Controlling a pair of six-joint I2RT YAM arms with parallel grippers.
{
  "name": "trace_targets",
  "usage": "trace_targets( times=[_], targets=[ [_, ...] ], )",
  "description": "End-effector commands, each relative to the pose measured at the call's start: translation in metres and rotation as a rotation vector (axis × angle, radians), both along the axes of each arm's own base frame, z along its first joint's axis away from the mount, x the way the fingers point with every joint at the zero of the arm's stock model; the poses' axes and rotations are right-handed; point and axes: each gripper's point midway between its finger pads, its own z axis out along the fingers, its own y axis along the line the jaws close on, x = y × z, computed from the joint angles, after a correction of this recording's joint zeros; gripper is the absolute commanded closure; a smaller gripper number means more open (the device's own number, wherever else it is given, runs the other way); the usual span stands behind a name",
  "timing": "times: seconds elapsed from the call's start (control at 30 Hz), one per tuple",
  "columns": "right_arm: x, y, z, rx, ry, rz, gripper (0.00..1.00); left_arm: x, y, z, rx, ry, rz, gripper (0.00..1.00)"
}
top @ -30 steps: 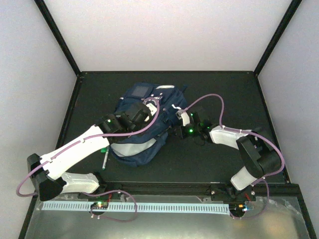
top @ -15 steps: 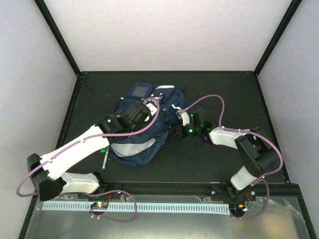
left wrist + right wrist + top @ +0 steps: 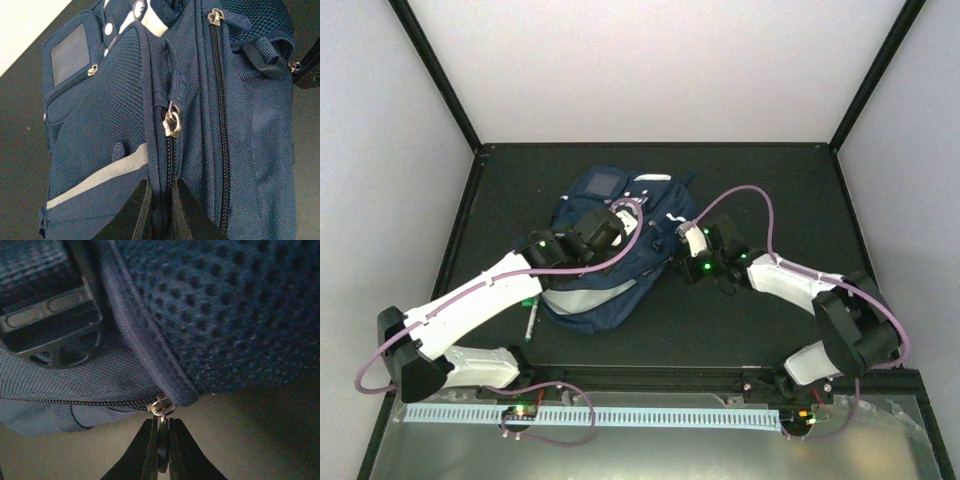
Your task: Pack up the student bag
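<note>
Arm bases sit nearest, at the table's (image 3: pixel 770 190) front edge, and the left arm (image 3: pixel 470 305) lies across part of a thin pen-like stick (image 3: pixel 530 322), so only its middle and a green end show.

Just beyond lies the student bag (image 3: pixel 603 312), left of the table's centre, with its pale grey band toward the arms. From above, both wrists cover the bag's middle and right edge, and the fingertips cannot be made out there.

The left gripper (image 3: pixel 161 210) has its fingers (image 3: pixel 142 212) drawn narrow, pinching the raised seam beside a zip track on the bag. Only the finger ends enter the left wrist view, cut off at the bottom. Further up that track hangs a silver slider (image 3: pixel 172 122), clear of the fingers.

The right gripper (image 3: pixel 161 452) is closed tight on a zipper pull (image 3: pixel 161 409) at the bag's lower edge. The tab is mostly swallowed between the dark fingers, and only its small metal ring shows above them. Mesh fabric fills the upper right of the right wrist view, dim and blurred, with a dark buckle (image 3: pixel 50 315) half out of focus.

Farthest, a square window patch (image 3: pixel 605 183) marks the bag's far end.
</note>
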Motion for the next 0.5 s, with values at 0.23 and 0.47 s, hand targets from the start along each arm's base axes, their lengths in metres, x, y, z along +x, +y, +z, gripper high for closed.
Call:
trace_targets(
  times=[0.23, 0.47],
  targets=[
    [-0.053, 0.040, 0.031, -0.073, -0.151, 0.191, 0.98, 0.015, -0.021, -0.018, -0.050, 0.010, -0.016, 0.98],
    [-0.088, 0.058, 0.053, 0.069, -0.220, 0.248, 0.98, 0.015, -0.036, -0.037, -0.113, 0.070, -0.048, 0.98]
  ],
)
